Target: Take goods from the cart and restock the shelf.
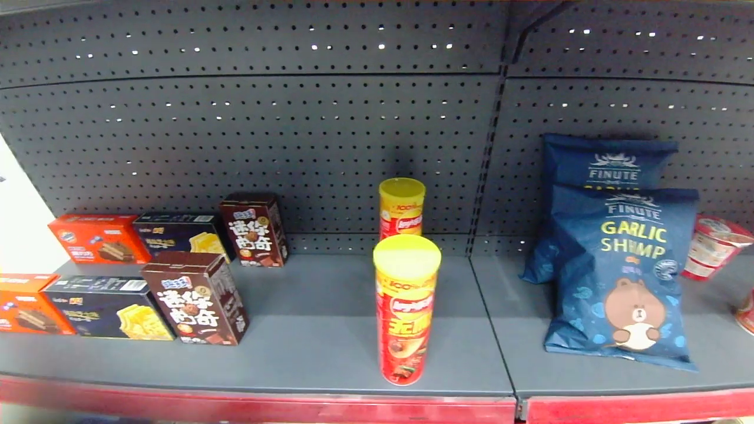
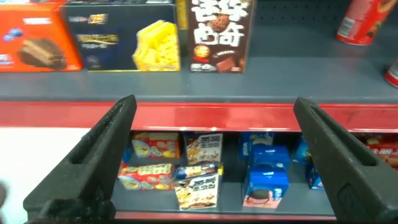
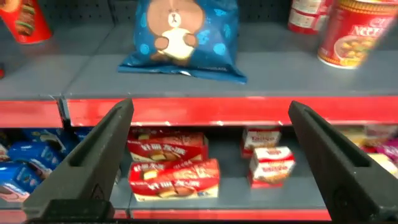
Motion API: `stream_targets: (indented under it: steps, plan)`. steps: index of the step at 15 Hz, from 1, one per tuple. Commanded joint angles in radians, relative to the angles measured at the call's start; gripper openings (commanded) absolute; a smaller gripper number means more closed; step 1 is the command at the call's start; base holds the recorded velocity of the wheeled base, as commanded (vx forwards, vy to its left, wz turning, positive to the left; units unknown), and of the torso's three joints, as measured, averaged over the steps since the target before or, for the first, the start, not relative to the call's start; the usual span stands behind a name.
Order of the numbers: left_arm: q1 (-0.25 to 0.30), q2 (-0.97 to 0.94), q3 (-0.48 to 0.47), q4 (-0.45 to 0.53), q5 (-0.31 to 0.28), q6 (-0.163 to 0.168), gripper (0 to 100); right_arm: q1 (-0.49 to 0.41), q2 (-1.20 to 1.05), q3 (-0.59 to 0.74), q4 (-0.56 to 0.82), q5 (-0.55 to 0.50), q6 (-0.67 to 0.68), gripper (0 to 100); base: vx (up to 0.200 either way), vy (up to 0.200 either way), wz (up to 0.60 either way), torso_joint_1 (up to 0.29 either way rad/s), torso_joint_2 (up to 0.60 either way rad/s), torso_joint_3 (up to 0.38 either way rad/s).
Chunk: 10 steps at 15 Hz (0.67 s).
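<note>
Shelf [image 1: 318, 330] looks partly stocked. On its left are orange, dark-blue and brown snack boxes [image 1: 197, 297] in two rows. Mid-shelf, two chip cans [image 1: 406, 309] stand upright, one behind the other. On the right, two blue garlic shrimp bags [image 1: 624, 277] stand one in front of the other, with cup noodles [image 1: 713, 247] just beside them. There are bare gaps on either side of the cans, so I judge there is more to place. My left hand [image 2: 214, 102] is released with nothing between its fingers, in front of the red shelf edge below the boxes. My right hand [image 3: 210, 104] is released and empty too, before the edge below the front bag. Next I need to fetch another item.
</note>
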Motion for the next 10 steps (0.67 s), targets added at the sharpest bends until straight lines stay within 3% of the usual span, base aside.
stream_targets:
  steps: [1, 5, 7, 10]
  plan:
    - [0.0, 0.0, 0.0, 0.0, 0.001, -0.002, 100, 0.0, 0.0, 0.0, 0.0, 0.001, 0.0, 100, 0.0, 0.0, 0.0, 0.0, 0.0, 0.0]
    - [0.0, 0.0, 0.0, 0.0, -0.002, 0.005, 100, 0.0, 0.0, 0.0, 0.0, 0.001, -0.002, 100, 0.0, 0.0, 0.0, 0.0, 0.0, 0.0]
    - [0.0, 0.0, 0.0, 0.0, -0.001, 0.002, 100, 0.0, 0.0, 0.0, 0.0, 0.001, -0.003, 100, 0.0, 0.0, -0.6, 0.01, 0.0, 0.002]
    - [0.0, 0.0, 0.0, 0.0, -0.002, 0.003, 100, 0.0, 0.0, 0.0, 0.0, 0.001, -0.003, 100, 0.0, 0.0, 0.0, 0.0, 0.0, 0.0]
